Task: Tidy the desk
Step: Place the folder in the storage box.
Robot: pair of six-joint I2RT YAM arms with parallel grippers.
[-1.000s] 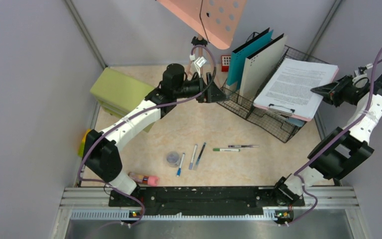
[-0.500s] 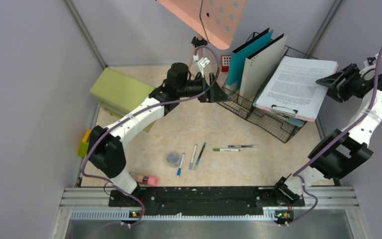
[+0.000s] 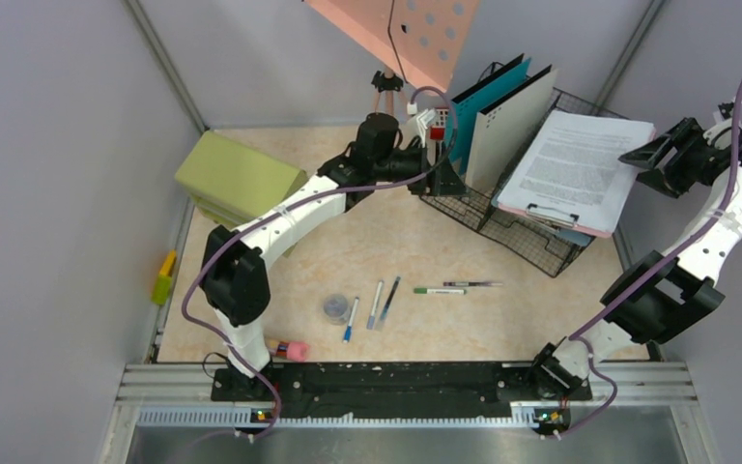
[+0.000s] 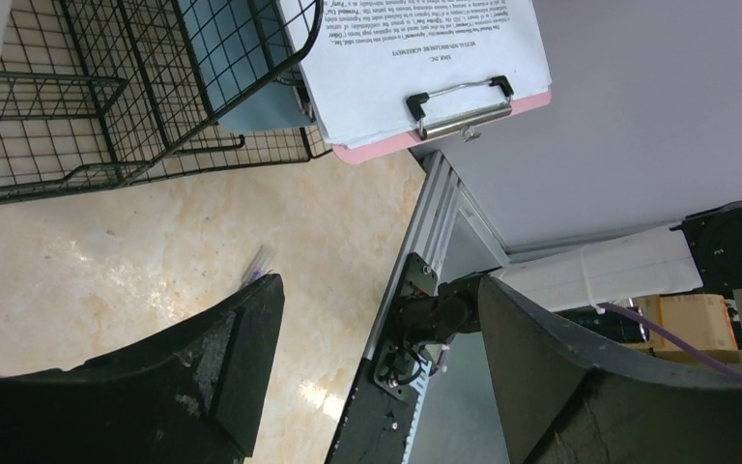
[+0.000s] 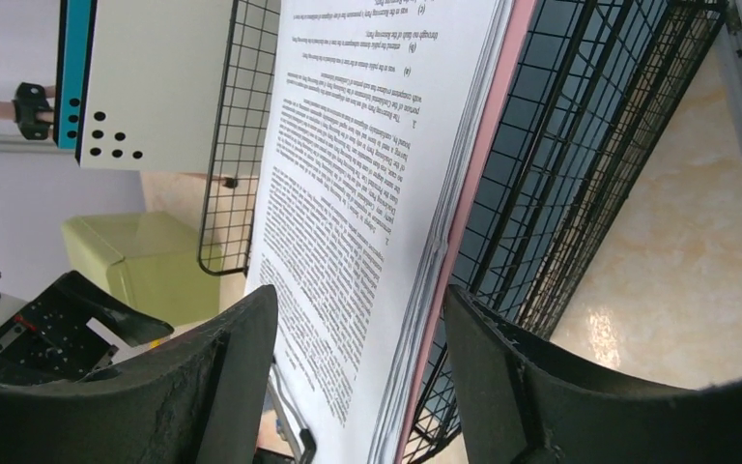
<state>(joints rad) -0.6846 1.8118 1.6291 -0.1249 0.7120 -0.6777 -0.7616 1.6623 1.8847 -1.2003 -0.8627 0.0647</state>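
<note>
- Desk [image 3: 502,319] fills the middle of the overhead view, same as a second ago, but the left arm has shifted slightly to the right.
- Left gripper [image 3: 442,180] now sits at upper centre, jaws wide and empty, with the desk below and toward the bottom of the frame.
- Right gripper [image 3: 640,162], upper right, has sprung wide and backed off the clipboard [image 3: 580,164]; the desk lies lower left of it.
- Wire basket [image 3: 531,242] stands between the two grippers.
- Pens [image 3: 385,302] lie scattered lower centre, right where they were.
</note>
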